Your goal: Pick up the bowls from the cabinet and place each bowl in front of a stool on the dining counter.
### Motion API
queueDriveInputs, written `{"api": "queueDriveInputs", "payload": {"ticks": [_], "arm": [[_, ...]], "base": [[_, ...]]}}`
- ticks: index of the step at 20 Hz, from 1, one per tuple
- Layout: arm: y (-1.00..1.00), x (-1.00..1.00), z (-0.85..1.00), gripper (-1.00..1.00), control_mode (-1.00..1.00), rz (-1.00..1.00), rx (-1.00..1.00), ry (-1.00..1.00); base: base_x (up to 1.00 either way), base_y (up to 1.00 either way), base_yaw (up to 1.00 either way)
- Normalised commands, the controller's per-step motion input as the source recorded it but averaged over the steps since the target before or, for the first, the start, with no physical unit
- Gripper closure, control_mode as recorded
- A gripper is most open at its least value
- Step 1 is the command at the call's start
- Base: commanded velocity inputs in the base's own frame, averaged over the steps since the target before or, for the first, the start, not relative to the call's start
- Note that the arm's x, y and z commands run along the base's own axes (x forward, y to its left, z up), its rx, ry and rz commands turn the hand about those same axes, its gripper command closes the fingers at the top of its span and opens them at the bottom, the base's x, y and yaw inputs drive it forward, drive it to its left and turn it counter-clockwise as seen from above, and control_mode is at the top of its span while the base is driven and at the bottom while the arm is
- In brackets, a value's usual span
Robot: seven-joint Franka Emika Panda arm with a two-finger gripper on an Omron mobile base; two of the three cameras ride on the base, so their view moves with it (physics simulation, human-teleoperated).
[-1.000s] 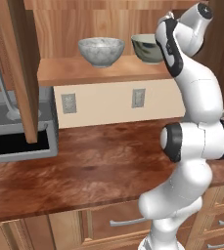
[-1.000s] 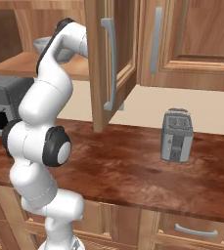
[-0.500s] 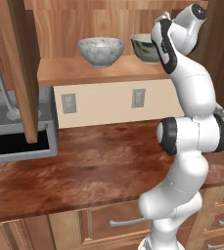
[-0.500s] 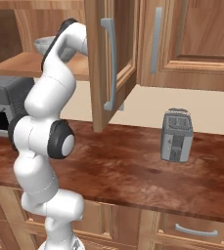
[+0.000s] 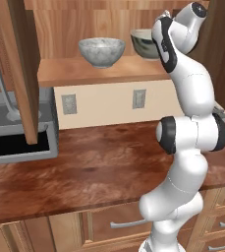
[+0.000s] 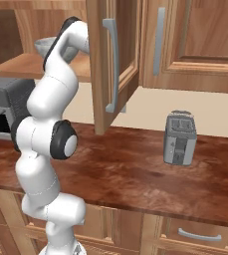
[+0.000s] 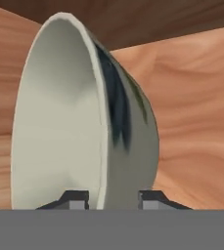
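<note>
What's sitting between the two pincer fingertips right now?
The rim of the dark green-grey bowl: in the hand view, one of the pincer fingertips stands inside its wall, the other outside.

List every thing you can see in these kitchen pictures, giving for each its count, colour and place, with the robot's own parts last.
Stone-look bowl: one, mottled grey-white, on the cabinet shelf, left of the other bowl.
Green-grey bowl: one, dark outside, pale inside, just off the shelf in the arm's hand; its rim sits between the claw tips in the hand view.
Cabinet: one, brown wood, doors open, silver bar handles.
Toaster oven: one, grey with dark opening, left on the worktop.
Toaster: one, grey, right on the worktop.
Wall outlets: two, grey, on the beige wall under the shelf.
Worktop: one, red-brown, with wooden drawers below.
Arm: one, white with dark joints.
Claw: one, dark tips astride the bowl rim.
</note>
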Motion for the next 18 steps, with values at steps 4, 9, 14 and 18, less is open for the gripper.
{"api": "queueDriveInputs", "payload": {"ticks": [4,9,14,18], "arm": [[0.00,-0.01,0.00,1.00,-1.00,0.00,0.00,0.01],[0.02,-0.34,-0.10,1.00,-1.00,0.00,0.00,0.02],[0.07,-0.56,-0.01,1.00,-1.00,0.00,0.00,0.06],[0.14,-0.91,-0.12,1.00,-1.00,0.00,0.00,0.11]], "base": [[0.00,0.00,0.00],[0.00,0.00,0.00],[0.00,0.00,0.00],[0.00,0.00,0.00]]}}
